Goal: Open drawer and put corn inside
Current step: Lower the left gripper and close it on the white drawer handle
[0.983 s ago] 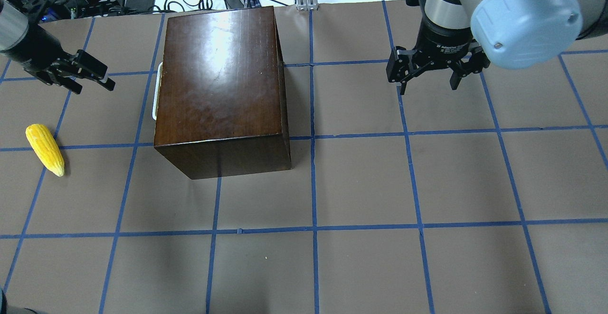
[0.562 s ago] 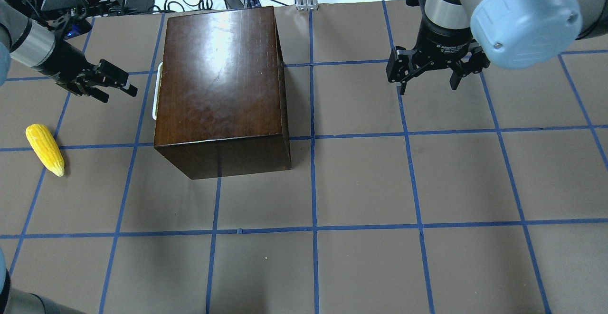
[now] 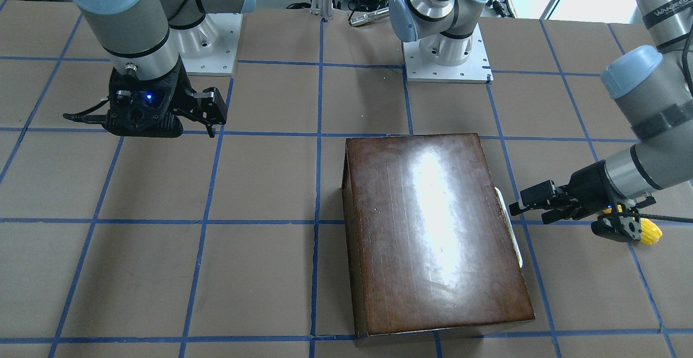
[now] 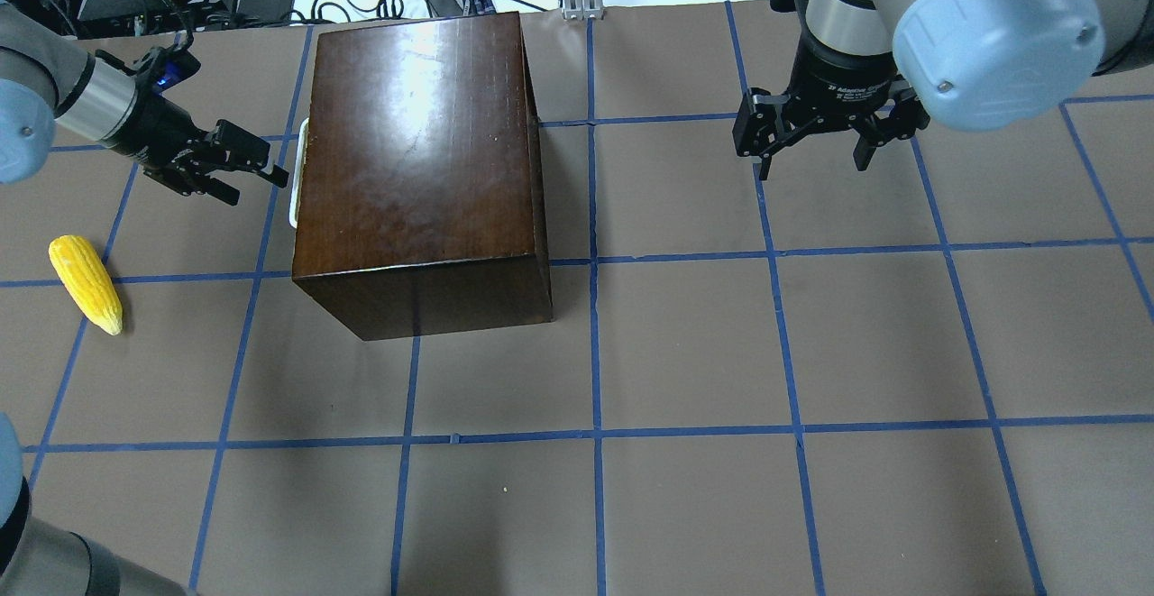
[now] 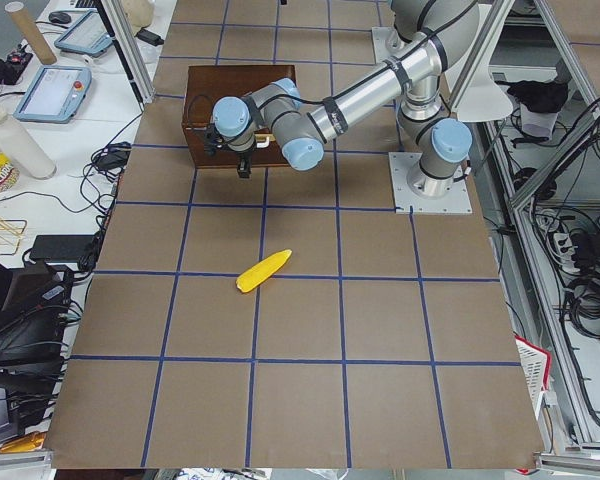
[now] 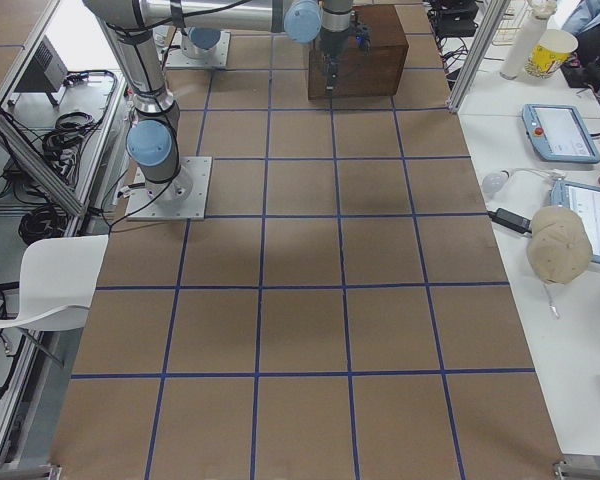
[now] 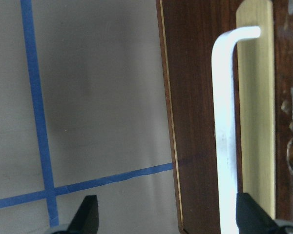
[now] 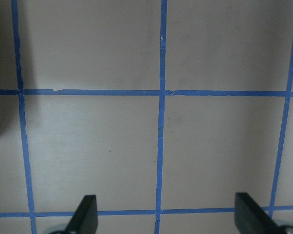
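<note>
Overhead and front cameras face each other, sharing the box (image 4: 419,145); side cameras sit far back (wrist ones close).

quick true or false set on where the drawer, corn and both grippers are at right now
1. The drawer is pulled out of the box. False: it is shut, with its handle close against the box's side.
2. The corn lies on the table, apart from the box. True.
3. The left gripper is clamped on the handle. False: its fingers are spread wide beside the handle, not closed on it.
4. The right gripper is open and empty over bare table. True.
</note>
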